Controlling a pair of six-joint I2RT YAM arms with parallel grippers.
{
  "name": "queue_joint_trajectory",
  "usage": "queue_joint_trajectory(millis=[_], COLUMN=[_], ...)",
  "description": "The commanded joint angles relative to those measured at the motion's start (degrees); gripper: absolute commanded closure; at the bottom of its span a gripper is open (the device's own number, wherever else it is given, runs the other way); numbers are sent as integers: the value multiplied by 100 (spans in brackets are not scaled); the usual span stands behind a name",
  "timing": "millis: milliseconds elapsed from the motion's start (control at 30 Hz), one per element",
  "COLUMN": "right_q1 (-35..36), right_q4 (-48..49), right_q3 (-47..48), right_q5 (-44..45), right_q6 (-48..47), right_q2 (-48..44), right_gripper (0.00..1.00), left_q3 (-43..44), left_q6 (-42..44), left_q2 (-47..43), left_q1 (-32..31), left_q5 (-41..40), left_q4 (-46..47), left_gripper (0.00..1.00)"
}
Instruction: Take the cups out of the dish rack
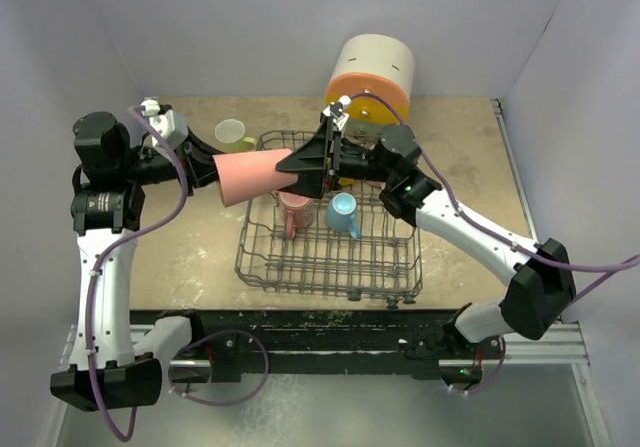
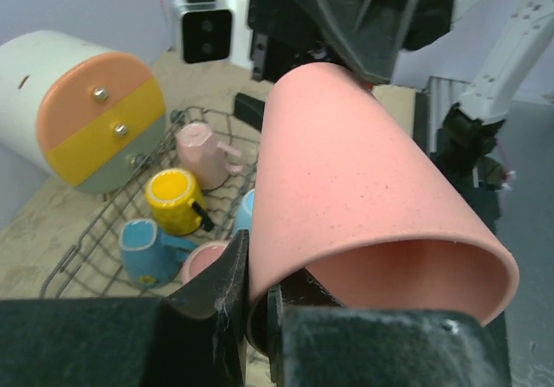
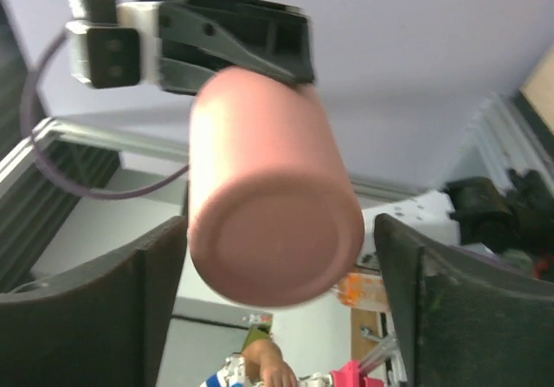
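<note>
A tall pink handleless cup (image 1: 255, 174) hangs on its side above the left edge of the grey wire dish rack (image 1: 330, 285). My left gripper (image 1: 215, 172) is shut on its rim (image 2: 363, 188), one finger inside and one outside. My right gripper (image 1: 302, 162) is open, with its fingers (image 3: 130, 309) on either side of the cup's base (image 3: 268, 222) and gaps showing on both sides. A pink mug (image 1: 296, 210) and a blue mug (image 1: 343, 213) sit in the rack. The left wrist view shows yellow (image 2: 173, 198), blue (image 2: 143, 248) and pale pink (image 2: 201, 149) mugs in the rack (image 2: 95, 248).
A lime-yellow cup (image 1: 232, 134) stands on the table left of the rack. The big cream-orange-green cylinder (image 1: 372, 72) lies behind the rack's far edge; it also shows in the left wrist view (image 2: 78, 110). Walls enclose the table on three sides.
</note>
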Motion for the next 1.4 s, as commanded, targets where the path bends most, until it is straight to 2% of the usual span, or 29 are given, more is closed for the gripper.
queue_joint_trajectory(millis=[0,67,167,367,500,700,1000,1100,1267,1300,1367], right_q1=[-295,-583,-952,-1314,-1375,-1382,-1375,-1375,-1370,-1369,-1361], right_q4=[-2618,-4084,-5487,-6698,-7256,-7719,-7883,-8168,-7906,-7867,-7815], right_q3=[596,1010,1208,1162,1222,1322,1044,1043,849,798,747], right_q5=[253,642,1381,2276,2801,3297,3650,3808,4135,4157,4204], right_q6=[-1685,-2671,-3650,-4624,-5023,-5350,-5515,-5692,-5735,-5721,-5707], right_q2=[-472,-526,-627,-783,-812,-781,-733,-643,-655,-658,-630], right_gripper=[4,0,0,0,0,0,0,0,0,0,0], left_q3=[150,360,577,632,677,965,2223,2648,3130,3165,3247], left_q6=[953,1602,2421,2946,3100,2907,2539,2477,2474,2487,2523], left_q2=[103,300,744,1878,2453,3440,5080,5429,5750,5778,5825], left_q1=[4,0,0,0,7,-70,-455,-465,-502,-528,-567], left_q5=[-871,-1466,-2800,-5885,-6696,-7016,-7182,-7170,-7007,-6996,-7008], left_q4=[-607,-1351,-2064,-2311,-2352,-2384,-3141,-3373,-3787,-3853,-3970], left_gripper=[100,100,100,100,100,100,100,100,100,99,81])
